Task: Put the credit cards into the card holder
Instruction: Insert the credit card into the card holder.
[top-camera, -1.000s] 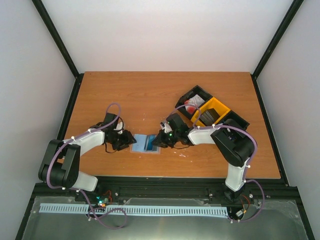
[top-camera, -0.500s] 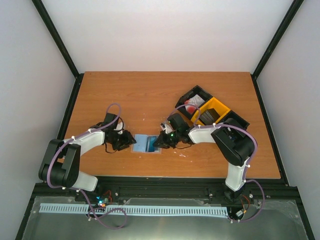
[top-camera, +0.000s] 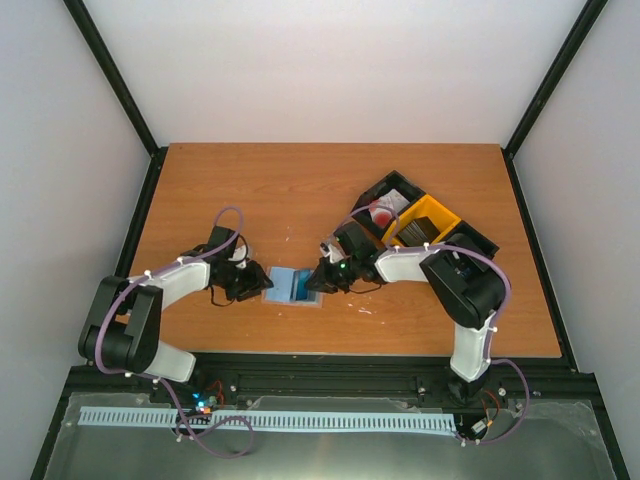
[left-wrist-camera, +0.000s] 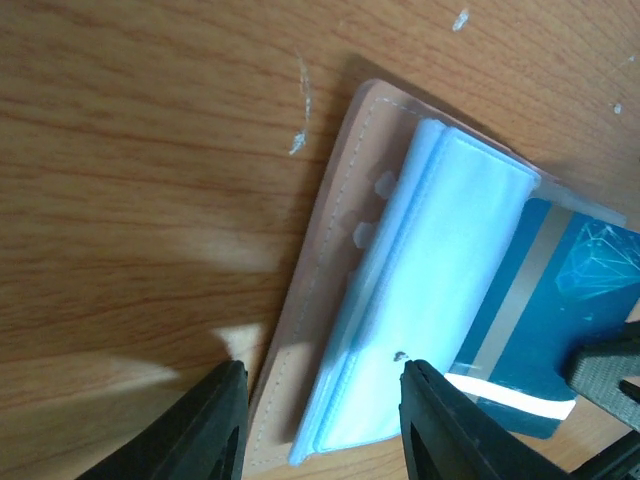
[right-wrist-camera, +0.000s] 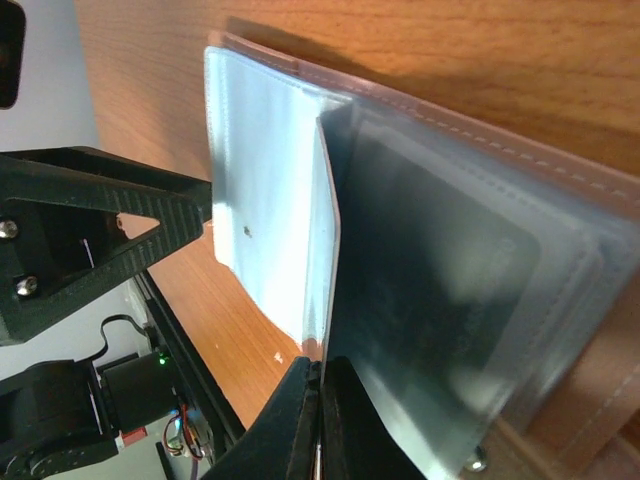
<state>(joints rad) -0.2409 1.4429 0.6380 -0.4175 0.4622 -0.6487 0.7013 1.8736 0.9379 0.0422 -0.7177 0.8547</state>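
Note:
The card holder (top-camera: 287, 286) lies open on the table between both arms, tan-pink outside (left-wrist-camera: 330, 250) and pale blue inside (left-wrist-camera: 450, 270). My left gripper (left-wrist-camera: 325, 410) stands open over its near end, one finger by the tan edge, the other over the blue flap. A blue credit card (left-wrist-camera: 560, 320) lies partly under that flap. My right gripper (right-wrist-camera: 320, 365) is shut on this card's edge, and the card (right-wrist-camera: 420, 300) sits in a clear slot of the holder (right-wrist-camera: 260, 180). More credit cards, white-and-red (top-camera: 383, 210) and dark grey (top-camera: 415, 232), lie in bins.
A black bin (top-camera: 372, 190), a yellow bin (top-camera: 440, 212) and another black bin (top-camera: 478, 240) stand in a slanted row at the right rear, close behind my right arm. Black frame posts rise at the table's back corners.
My left gripper's jaws have narrowed a little over the holder's end. The right gripper has edged slightly toward the holder with the blue card.

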